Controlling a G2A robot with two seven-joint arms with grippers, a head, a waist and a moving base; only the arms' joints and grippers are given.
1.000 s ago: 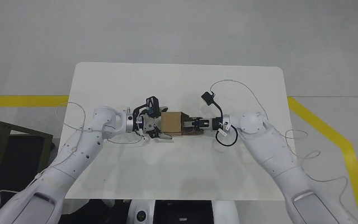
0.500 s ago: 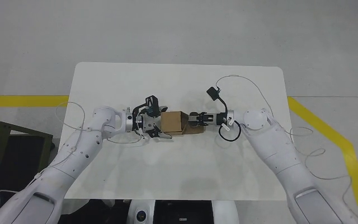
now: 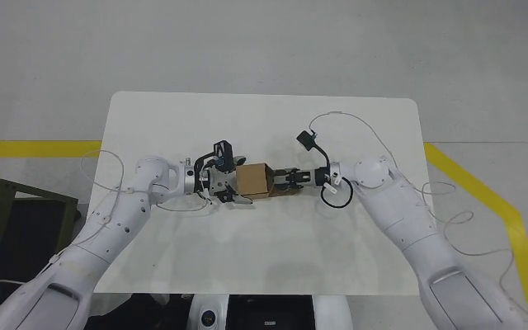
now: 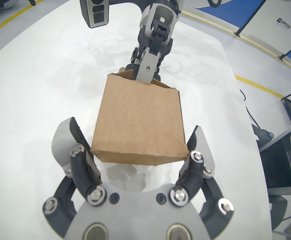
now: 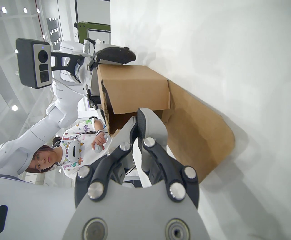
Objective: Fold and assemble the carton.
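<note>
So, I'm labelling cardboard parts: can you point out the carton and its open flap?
carton [image 4: 138, 118], left wrist view, middle of its broad face.
open flap [image 5: 200, 136], right wrist view, middle of the flap.

Right gripper [image 5: 137, 113] pinched closed at carton [image 5: 134, 88] open end; flap [image 5: 197, 136] flat on table [image 5: 227, 45].

The scene was brightly, evenly lit from ceiling lamps [image 5: 3, 9]. The white bench [image 3: 247, 124] glared faintly, and the carton [image 5: 134, 88] threw a soft shadow on it. Both wrist views bulged at their edges.
</note>
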